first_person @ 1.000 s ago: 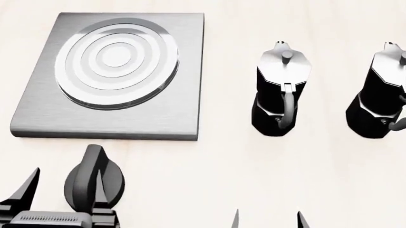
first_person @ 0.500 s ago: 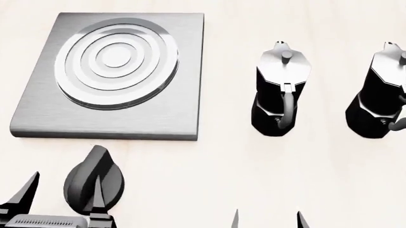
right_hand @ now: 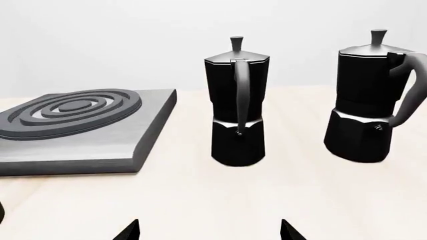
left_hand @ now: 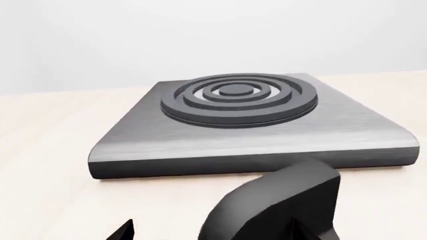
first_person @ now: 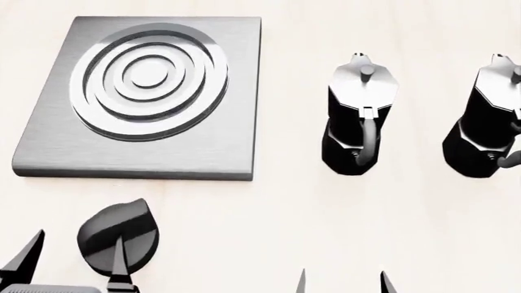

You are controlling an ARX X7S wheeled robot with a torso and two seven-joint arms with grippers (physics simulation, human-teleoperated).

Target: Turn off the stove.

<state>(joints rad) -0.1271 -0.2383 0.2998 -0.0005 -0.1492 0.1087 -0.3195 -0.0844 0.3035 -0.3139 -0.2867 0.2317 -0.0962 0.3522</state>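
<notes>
The flat square brushed-grey metal stove slab (first_person: 138, 97) lies on the pale wooden desk (first_person: 269, 213), toward the left in the head view, and its round burner of concentric rings (first_person: 149, 81) looks dark grey, with no glow. Just in front of it, apart from the slab, sits the black round ridged knob (first_person: 118, 235), with its ridge pointing diagonally toward the slab. The left gripper (first_person: 73, 262) has its fingers spread and released; one finger (first_person: 121, 259) stands over the knob and the other is beside it, so the knob is not clamped. The right gripper (first_person: 342, 284) is also spread wide and holds nothing, in front of the two black-and-silver moka pots (first_person: 358, 119). I judge the turn is probably done or almost done, but no mark confirms the off position. No brand, label or writing is readable anywhere.
</notes>
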